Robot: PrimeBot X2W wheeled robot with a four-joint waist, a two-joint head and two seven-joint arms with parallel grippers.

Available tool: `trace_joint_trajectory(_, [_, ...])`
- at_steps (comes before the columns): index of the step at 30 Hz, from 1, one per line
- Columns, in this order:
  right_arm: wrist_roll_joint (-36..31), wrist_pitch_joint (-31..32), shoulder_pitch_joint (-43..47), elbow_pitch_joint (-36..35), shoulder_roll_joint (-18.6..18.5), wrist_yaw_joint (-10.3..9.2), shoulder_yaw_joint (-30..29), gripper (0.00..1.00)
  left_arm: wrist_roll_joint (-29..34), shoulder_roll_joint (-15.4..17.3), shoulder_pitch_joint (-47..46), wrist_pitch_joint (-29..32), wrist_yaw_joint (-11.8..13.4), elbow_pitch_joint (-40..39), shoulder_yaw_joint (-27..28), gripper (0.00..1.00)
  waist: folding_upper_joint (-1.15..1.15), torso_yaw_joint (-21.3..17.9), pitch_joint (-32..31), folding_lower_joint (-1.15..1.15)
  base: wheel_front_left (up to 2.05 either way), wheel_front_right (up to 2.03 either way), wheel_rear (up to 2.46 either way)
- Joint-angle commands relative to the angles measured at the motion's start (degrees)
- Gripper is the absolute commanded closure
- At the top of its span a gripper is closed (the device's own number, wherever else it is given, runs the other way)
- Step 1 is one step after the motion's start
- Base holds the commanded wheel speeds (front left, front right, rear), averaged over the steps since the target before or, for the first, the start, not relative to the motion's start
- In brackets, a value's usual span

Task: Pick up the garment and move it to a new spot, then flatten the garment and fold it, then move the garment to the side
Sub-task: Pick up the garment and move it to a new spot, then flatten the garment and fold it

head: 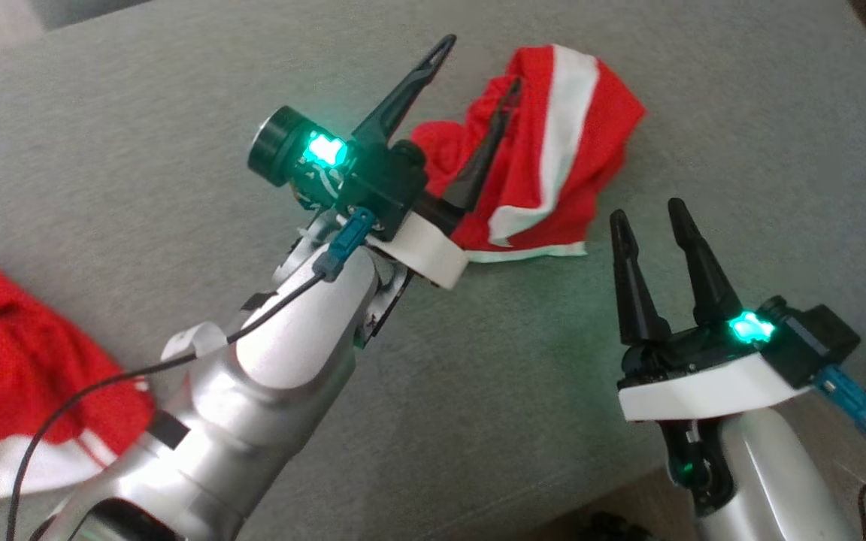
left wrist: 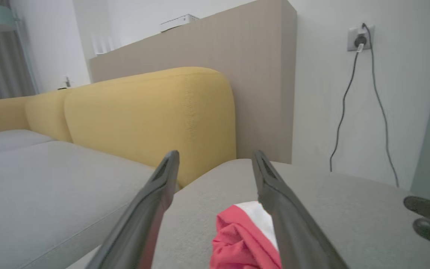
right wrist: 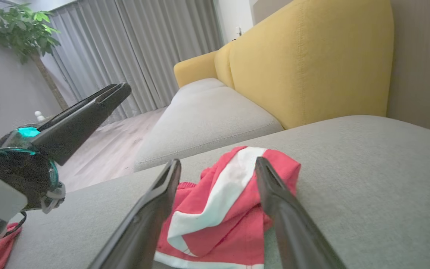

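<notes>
The garment (head: 553,150) is red with a broad white stripe and lies crumpled on the grey cushion (head: 140,135). My left gripper (head: 470,86) is open just over the garment's left edge, one finger across the red cloth and nothing between the fingers. In the left wrist view the garment (left wrist: 241,239) bunches low beside the right finger of that gripper (left wrist: 215,155). To the garment's lower right, my right gripper (head: 651,218) stands open and apart from it. From the right wrist the garment (right wrist: 222,209) shows between and beyond its gripper (right wrist: 217,162).
A second heap of red and white cloth (head: 19,361) lies at the cushion's lower left, partly under my left forearm. A yellow sofa back (left wrist: 147,119) rises behind the cushion. A wall socket with hanging cables (left wrist: 360,37) is beyond it.
</notes>
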Motion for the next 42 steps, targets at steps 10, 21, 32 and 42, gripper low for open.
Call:
trace_joint_trajectory(10, [-3.86, -0.61, 0.16, -0.01, -0.23, -0.04, -2.76, 0.0, -2.22, 6.64, 5.08, -2.98, 4.31, -2.05, 7.55, 0.0, 0.0, 13.39, -7.04, -0.01, 0.0, 0.0, 0.0])
trace_joint_trajectory(21, [-4.96, -0.61, 3.19, 1.2, -0.23, -0.04, -4.19, 0.0, -2.54, 13.94, 24.48, -3.19, 8.78, -15.2, 13.93, 0.0, 0.0, 19.6, -11.32, -0.01, 0.0, 0.0, 0.0])
trace_joint_trajectory(32, [-5.91, -0.61, 4.73, 1.85, -0.23, -0.04, -6.17, 0.0, -2.24, 11.8, 35.07, -3.2, 9.31, -21.27, 16.78, 0.0, 0.0, 20.25, -12.64, -0.01, 0.0, 0.0, 0.0])
trace_joint_trajectory(42, [-5.38, -0.61, -0.99, 13.84, -0.23, -0.04, -11.84, 0.0, -0.25, 9.53, 34.2, -3.2, 7.23, -21.23, 17.1, 0.0, 0.0, 21.08, -9.18, -0.01, 0.0, 0.0, 0.0])
